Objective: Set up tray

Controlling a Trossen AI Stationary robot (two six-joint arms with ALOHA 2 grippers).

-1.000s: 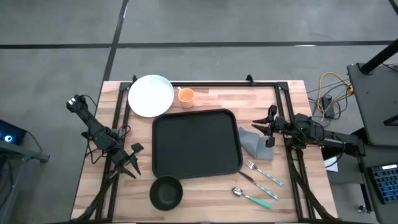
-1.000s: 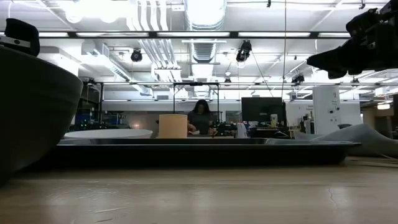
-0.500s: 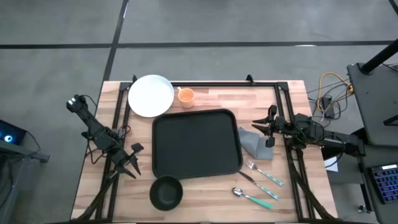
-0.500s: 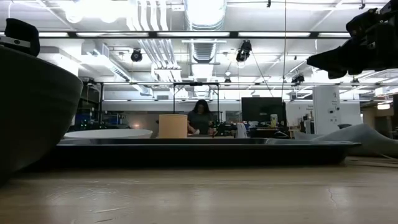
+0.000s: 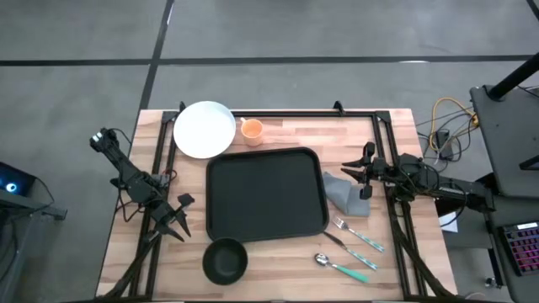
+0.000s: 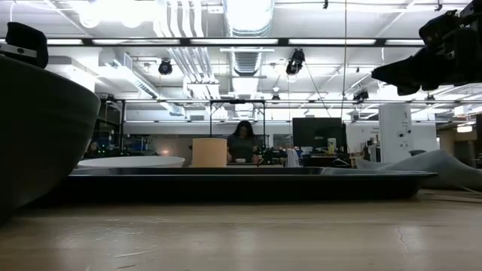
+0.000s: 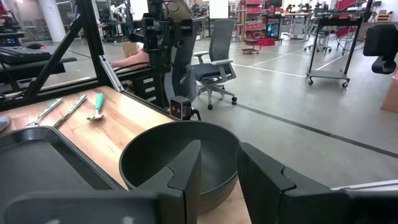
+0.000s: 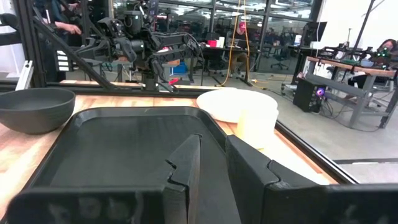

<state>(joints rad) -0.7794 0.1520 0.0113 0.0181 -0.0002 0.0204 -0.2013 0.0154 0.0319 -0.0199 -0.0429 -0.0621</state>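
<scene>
The black tray (image 5: 266,194) lies flat mid-table. A white plate (image 5: 205,129) and an orange cup (image 5: 252,130) stand past its far edge, and a dark bowl (image 5: 226,260) sits at its near left corner. A grey cloth (image 5: 344,194) lies against its right side, with a fork (image 5: 358,235) and a spoon (image 5: 341,267) nearer. My left gripper (image 5: 177,217) hovers open left of the tray, facing the bowl (image 7: 180,155). My right gripper (image 5: 355,175) hovers open over the cloth's far end, facing the tray (image 8: 124,143).
Black frame rails run along the table's left, right and far edges (image 5: 278,114). Bare wood shows between the left rail and the tray (image 5: 189,181) and at the far right (image 5: 337,135). A person sits far off in the room (image 6: 242,143).
</scene>
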